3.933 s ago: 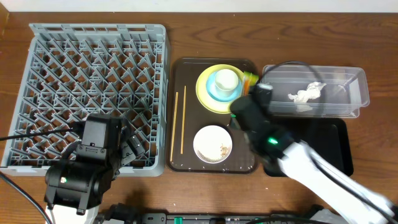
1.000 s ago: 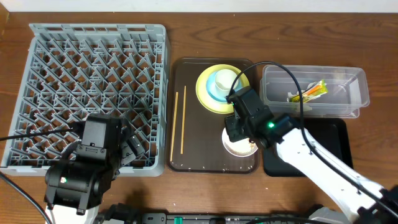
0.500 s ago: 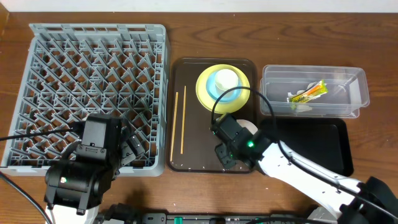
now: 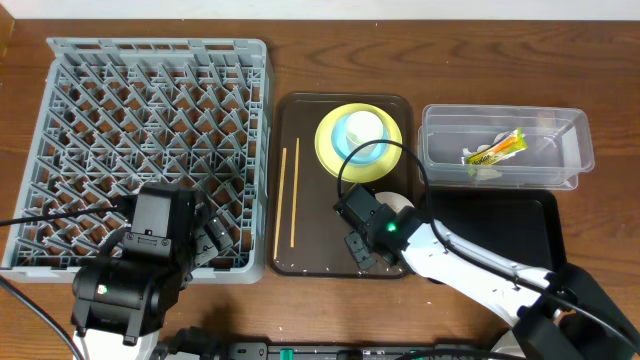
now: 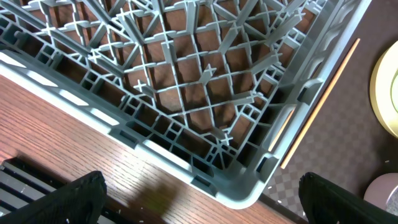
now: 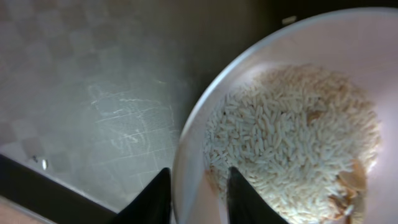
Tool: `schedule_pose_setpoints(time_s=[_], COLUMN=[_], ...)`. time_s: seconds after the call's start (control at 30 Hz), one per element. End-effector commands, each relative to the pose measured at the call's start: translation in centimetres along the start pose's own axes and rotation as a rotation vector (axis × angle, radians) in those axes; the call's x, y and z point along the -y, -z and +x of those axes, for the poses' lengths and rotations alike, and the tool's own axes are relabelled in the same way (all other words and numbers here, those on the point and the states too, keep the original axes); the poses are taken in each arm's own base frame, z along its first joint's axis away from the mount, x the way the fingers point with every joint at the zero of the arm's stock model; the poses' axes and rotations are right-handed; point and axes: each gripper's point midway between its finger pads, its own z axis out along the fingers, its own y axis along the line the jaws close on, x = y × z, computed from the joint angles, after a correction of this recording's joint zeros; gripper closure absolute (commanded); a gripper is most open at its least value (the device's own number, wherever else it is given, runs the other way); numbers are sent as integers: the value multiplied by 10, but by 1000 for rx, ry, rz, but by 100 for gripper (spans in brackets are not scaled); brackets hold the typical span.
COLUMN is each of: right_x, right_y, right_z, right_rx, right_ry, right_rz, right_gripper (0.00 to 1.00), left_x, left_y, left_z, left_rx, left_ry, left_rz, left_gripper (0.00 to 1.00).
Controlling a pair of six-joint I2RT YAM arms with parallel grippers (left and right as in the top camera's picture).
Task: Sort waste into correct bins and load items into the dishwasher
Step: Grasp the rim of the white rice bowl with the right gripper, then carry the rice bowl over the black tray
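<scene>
My right gripper (image 4: 378, 228) is low over the brown tray and shut on the rim of the white bowl (image 4: 399, 205). In the right wrist view its two fingers (image 6: 198, 199) straddle the bowl's rim (image 6: 249, 68), and the bowl holds white rice (image 6: 292, 143). The yellow plate (image 4: 384, 150) carries the light blue bowl (image 4: 350, 152) and the white cup (image 4: 362, 128). Chopsticks (image 4: 288, 195) lie at the tray's left. The clear tub (image 4: 560, 140) holds the green-and-yellow wrapper (image 4: 495, 148) and the tissue (image 4: 488, 172). My left gripper (image 5: 199, 202) is open and empty over the grey rack's (image 4: 150, 130) front right corner.
The black tray (image 4: 500, 235) lies in front of the clear tub, right of the brown tray (image 4: 310, 150). In the left wrist view the rack's corner (image 5: 186, 81), the chopsticks (image 5: 323, 99) and the plate's edge (image 5: 388, 87) show. The right arm's cable loops over the plate.
The wrapper has gone from beside the plate into the clear tub. My right gripper has come down from the tub to the white bowl, which has shifted right. The left arm has not moved.
</scene>
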Motion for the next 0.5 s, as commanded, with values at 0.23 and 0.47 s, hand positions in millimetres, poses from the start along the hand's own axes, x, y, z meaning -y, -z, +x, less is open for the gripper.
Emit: schedule_pose_setpoints(time_s=[0.23, 0.47], right_x=[-7, -22], right_y=[-2, 19], right_z=[2, -14], right_rx=[-6, 31], right_ry=[-44, -48], right_rz=[-22, -108], right_gripper=[99, 99], left_x=[-3, -3], left_y=[2, 2], left_z=[-3, -3], left_rx=[13, 13], left_ry=[-1, -1], left_rz=[-13, -13], left_gripper=[0, 0])
